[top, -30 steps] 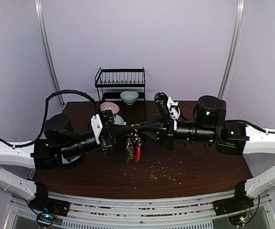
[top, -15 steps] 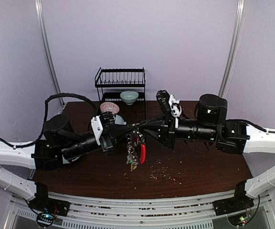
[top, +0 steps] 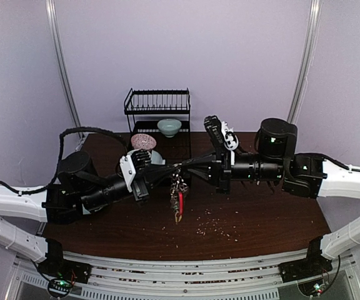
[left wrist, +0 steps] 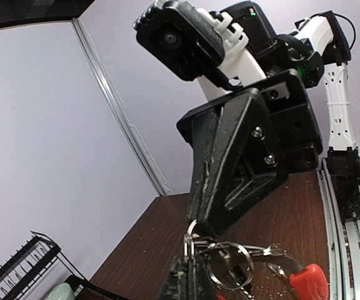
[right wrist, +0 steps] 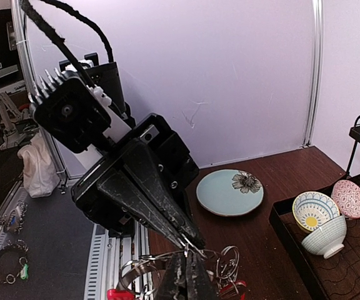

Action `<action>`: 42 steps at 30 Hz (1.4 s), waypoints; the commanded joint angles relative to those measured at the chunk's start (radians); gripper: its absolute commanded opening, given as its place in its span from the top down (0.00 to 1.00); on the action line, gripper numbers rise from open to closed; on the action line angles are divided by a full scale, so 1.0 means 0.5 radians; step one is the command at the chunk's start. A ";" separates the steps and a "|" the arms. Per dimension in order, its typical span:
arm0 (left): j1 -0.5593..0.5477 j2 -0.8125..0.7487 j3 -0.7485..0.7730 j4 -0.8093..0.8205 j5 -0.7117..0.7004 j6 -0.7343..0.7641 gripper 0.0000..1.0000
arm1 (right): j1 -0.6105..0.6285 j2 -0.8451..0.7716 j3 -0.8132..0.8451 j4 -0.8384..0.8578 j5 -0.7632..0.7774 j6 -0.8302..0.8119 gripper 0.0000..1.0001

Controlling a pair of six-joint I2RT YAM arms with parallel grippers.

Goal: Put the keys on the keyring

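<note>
The keyring (top: pixel 179 187) hangs in mid-air above the brown table (top: pixel 261 212), a bunch of silvery rings and keys with a red strap (top: pixel 180 201) dangling below. My left gripper (top: pixel 167 170) and right gripper (top: pixel 184 166) meet tip to tip at its top, both shut on its thin wire rings. In the left wrist view my gripper (left wrist: pixel 195 259) pinches a ring (left wrist: pixel 230 265) beside the red strap (left wrist: pixel 308 281). In the right wrist view my gripper (right wrist: pixel 186 255) pinches wire against the left fingers (right wrist: pixel 149 194). Loose keys are out of view.
A black dish rack (top: pixel 157 109) stands at the back with a pale bowl (top: pixel 169 127). A patterned bowl (top: pixel 144 140) and a light blue plate (right wrist: pixel 230 192) lie behind the left gripper. Crumbs (top: pixel 211 225) dot the table's front.
The right gripper's jaws have shut on the keyring. Both tips moved slightly up and back, and the bunch with its red strap swung in and now hangs straight down.
</note>
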 commanded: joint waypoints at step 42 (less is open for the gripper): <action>-0.022 -0.070 -0.202 0.686 0.127 -0.117 1.00 | 0.000 -0.162 0.224 -0.605 0.348 -0.366 0.70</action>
